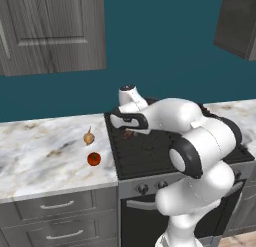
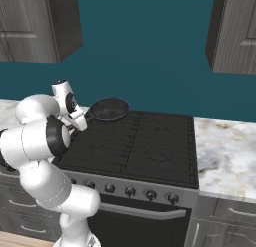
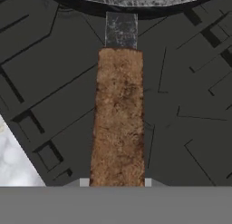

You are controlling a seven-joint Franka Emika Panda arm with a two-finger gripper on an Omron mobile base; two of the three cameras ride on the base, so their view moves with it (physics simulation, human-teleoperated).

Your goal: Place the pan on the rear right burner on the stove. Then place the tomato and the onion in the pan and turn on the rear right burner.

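While the pan (image 2: 109, 109) is carried by its wooden handle (image 3: 118, 119), its bowl hangs over the rear left part of the stove (image 2: 150, 141), so the rear right burner (image 2: 167, 125) lies well apart from it, across the cooktop to the robot's right. In the hand view the handle runs straight away from the jaws, with the black rim at the far end; the pan's long axis thus continues the line of the hand. The jaws are clenched on the near end of the handle, their tips flanking it on both sides. I cannot tell from these views whether the pan's base touches the grate or rides just above it.

The tomato (image 1: 94, 159) and the onion (image 1: 89, 137) rest on the marble counter (image 1: 45, 151) left of the stove, near each other, with the onion behind.

The arm is folded, elbow forward over the stove front, forearm reaching back and left. In my judgement the coming move calls for a sideways carry to the right, keeping the bowl level.
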